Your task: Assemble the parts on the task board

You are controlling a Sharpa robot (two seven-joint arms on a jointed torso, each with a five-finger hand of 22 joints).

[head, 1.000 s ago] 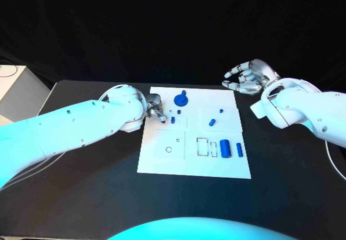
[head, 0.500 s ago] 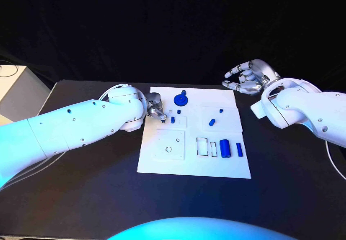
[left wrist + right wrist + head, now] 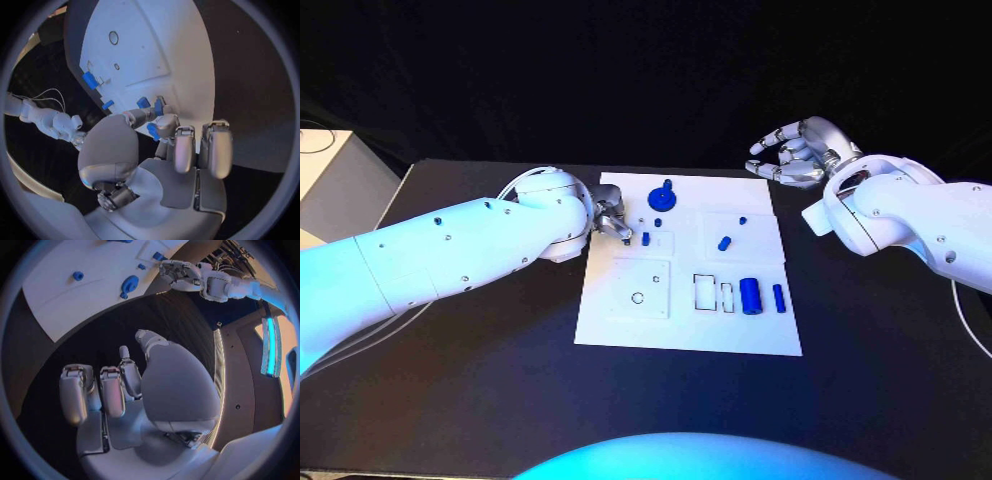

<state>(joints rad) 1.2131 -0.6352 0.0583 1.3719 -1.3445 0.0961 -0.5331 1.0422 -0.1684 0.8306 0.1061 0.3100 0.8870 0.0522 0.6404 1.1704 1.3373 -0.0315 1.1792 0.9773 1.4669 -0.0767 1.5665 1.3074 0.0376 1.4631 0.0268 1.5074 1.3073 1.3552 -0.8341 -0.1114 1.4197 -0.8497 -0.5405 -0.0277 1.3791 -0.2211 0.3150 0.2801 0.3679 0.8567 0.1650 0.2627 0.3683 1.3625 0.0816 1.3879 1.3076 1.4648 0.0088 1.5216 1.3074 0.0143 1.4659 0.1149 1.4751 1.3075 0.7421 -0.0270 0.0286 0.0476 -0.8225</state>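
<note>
The white task board (image 3: 625, 320) lies mid-table. My left hand (image 3: 613, 222) hovers at its left edge near the far end. In the left wrist view its thumb and a finger (image 3: 167, 124) appear to pinch a small blue part (image 3: 153, 131). Two more small blue pieces (image 3: 646, 239) lie just past the fingertips. A blue gear (image 3: 664, 200) sits near the board's far edge, a blue peg (image 3: 726, 243) right of centre, and a blue cylinder (image 3: 751, 296) by the outlined slots. My right hand (image 3: 798, 152) is raised beyond the far right corner, fingers loosely curled and holding nothing.
A white box (image 3: 336, 180) stands off the table's left edge. The black table (image 3: 473, 380) runs wide in front of and beside the board. The right wrist view shows the board (image 3: 75, 295), the gear (image 3: 129, 284) and my left hand (image 3: 178, 271).
</note>
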